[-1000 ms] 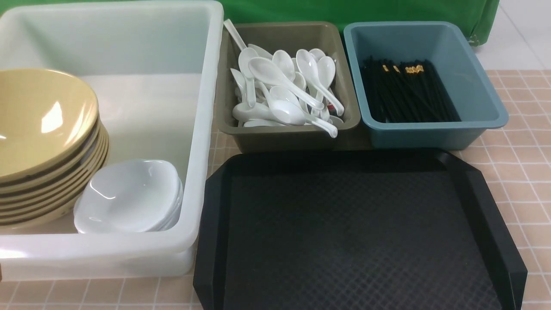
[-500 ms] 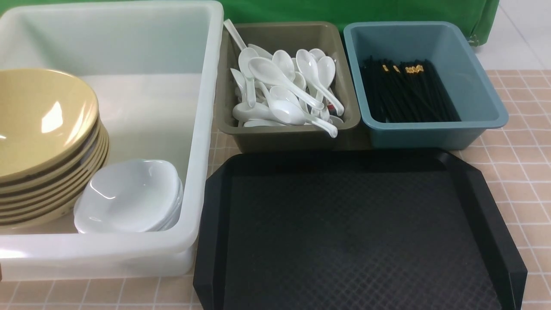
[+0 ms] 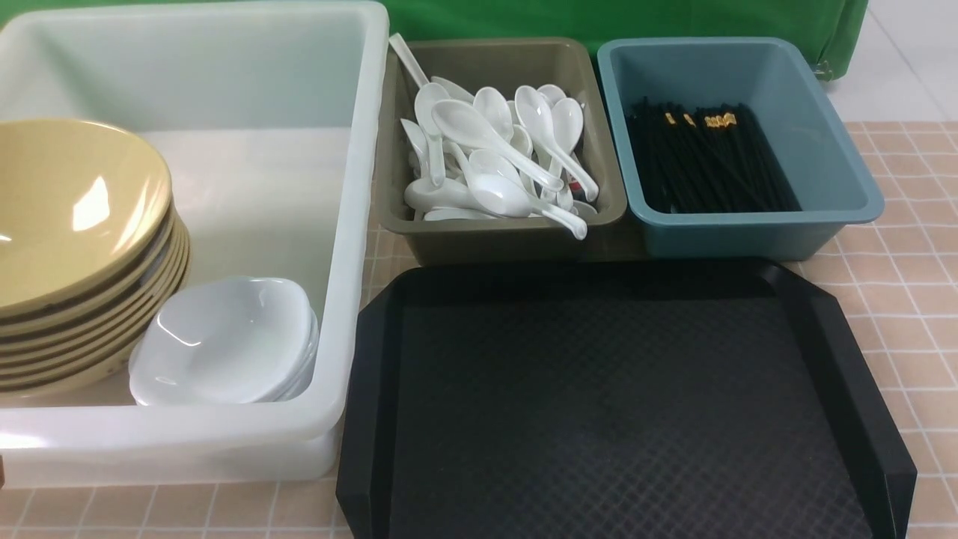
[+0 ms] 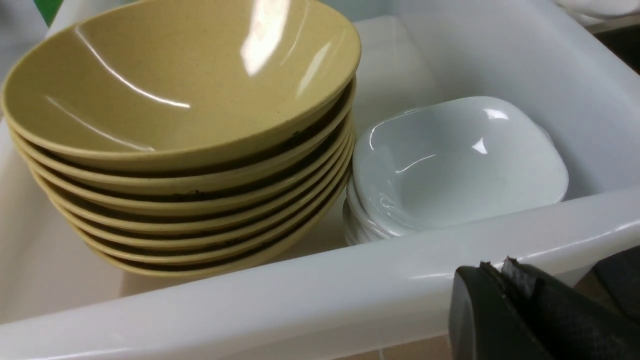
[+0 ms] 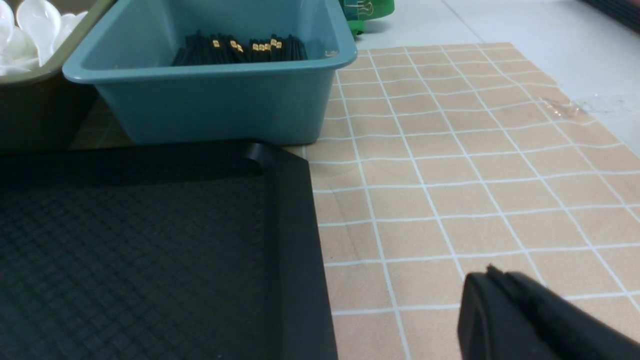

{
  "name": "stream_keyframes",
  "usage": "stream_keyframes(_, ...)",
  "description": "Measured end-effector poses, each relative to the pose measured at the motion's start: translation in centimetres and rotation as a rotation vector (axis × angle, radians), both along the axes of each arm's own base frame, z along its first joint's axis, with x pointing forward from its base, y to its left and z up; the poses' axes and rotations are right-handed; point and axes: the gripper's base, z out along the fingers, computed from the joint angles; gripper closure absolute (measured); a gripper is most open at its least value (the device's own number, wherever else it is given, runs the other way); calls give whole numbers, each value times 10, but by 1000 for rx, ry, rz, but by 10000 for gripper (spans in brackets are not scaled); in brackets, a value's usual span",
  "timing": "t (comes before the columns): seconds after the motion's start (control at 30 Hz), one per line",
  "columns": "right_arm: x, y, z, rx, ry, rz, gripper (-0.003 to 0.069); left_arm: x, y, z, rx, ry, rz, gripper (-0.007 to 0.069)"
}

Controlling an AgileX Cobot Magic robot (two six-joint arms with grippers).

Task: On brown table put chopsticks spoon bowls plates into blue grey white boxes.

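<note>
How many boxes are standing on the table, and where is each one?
3. The white box is on the left, holding the bowls. The grey box with spoons is in the middle at the back. The blue box with chopsticks stands to its right.

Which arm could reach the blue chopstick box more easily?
The right. Its gripper hovers over the table beside the black tray, with the blue box just ahead. The left gripper sits at the white box holding bowls.

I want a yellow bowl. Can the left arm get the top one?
Probably yes. The yellow bowls sit stacked in the open white box, nothing covering them, and the left end effector sits just outside its wall.
</note>
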Motion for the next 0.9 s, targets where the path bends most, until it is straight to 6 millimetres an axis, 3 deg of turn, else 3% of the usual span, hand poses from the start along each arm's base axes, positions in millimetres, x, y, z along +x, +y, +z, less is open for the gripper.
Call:
stream_keyframes(0.13,0,0,0,0,0,0,619,7,-1,0,-57,-147,7,622)
stream_keyframes(0.17,0,0,0,0,0,0,617,14,1,-10,-65,-242,43,622)
stream_keyframes(0.33,0,0,0,1,0,0,614,24,7,-55,-70,-386,126,622)
stream_keyframes(0.43,0,0,0,1,0,0,613,26,8,-77,-100,-357,138,622)
stream_keyframes(0.67,0,0,0,1,1,0,612,24,7,-97,-145,-149,151,622)
stream_keyframes(0.9,0,0,0,1,1,0,608,23,7,-101,-152,-113,154,622)
